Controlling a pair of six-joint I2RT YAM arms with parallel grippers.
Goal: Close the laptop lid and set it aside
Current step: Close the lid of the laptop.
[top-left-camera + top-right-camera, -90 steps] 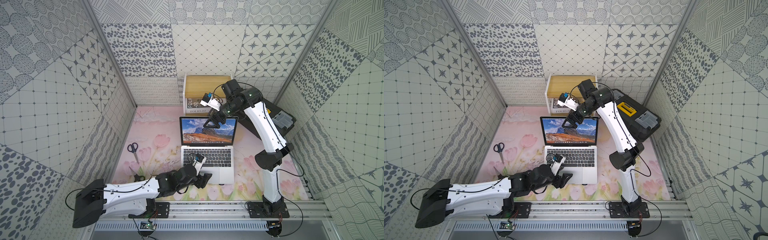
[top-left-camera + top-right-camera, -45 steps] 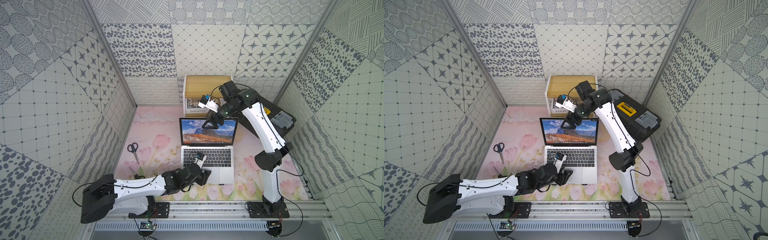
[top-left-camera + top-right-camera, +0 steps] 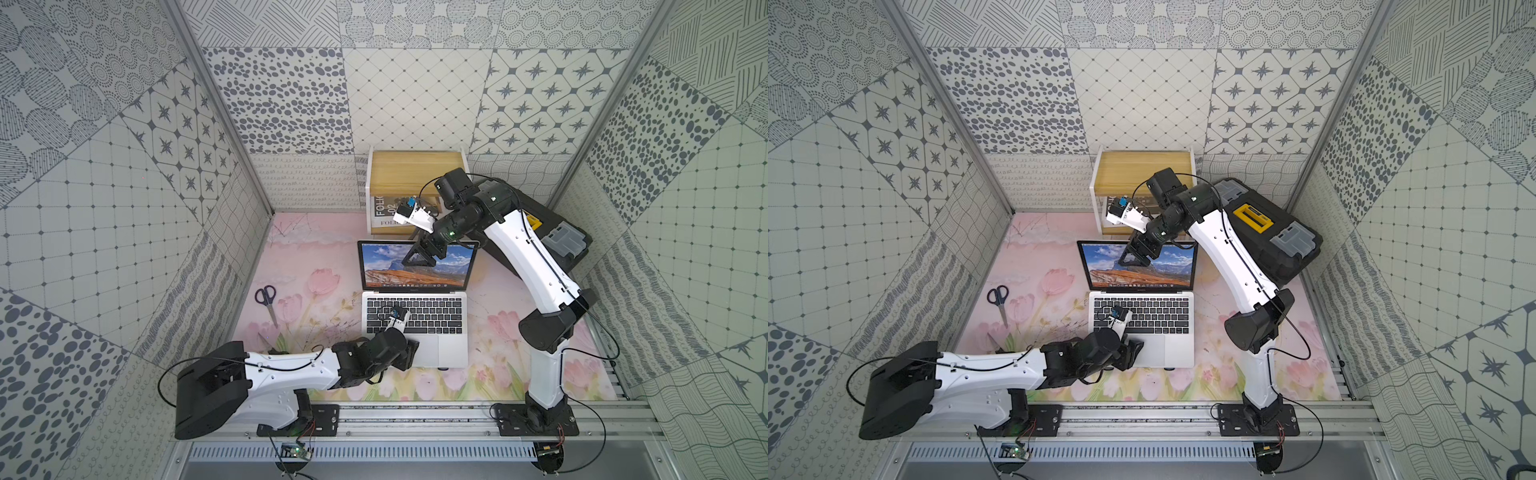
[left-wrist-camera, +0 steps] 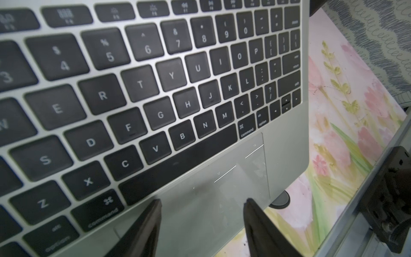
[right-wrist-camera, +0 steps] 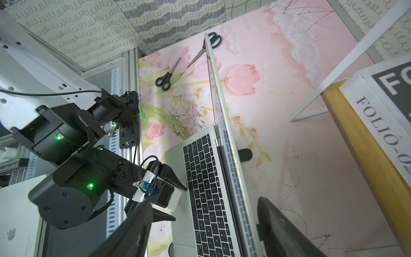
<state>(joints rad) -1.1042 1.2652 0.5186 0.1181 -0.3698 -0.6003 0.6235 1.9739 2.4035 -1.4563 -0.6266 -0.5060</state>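
The silver laptop [image 3: 451, 347] [image 3: 1177, 351] sits open mid-mat, and its lid [image 3: 386, 268] [image 3: 1167, 270] stands upright showing mountain wallpaper. My left gripper [image 3: 409, 353] [image 3: 1136, 349] [image 4: 202, 203] is low over the front left of the base, open. Its fingertips [image 4: 155, 205] hover at the trackpad [image 4: 242, 178]; I cannot tell whether they touch. My right gripper [image 3: 417, 259] [image 3: 1133, 259] [image 5: 204, 201] hangs open at the lid's top edge. In the right wrist view the lid's thin edge [image 5: 219, 89] runs between the fingers, one on the screen side and one behind.
Scissors [image 3: 268, 299] lie left of the laptop, with a second pair [image 5: 164, 77] nearer the front rail. A wooden shelf box [image 3: 415, 174] holding a "FOLIO" book stands behind the lid. A black toolbox [image 3: 557, 241] sits at back right.
Both grippers have narrowed a little. The right gripper has moved only a little, still at the lid's top edge. The left arm has reached lower, its gripper staying at the trackpad.
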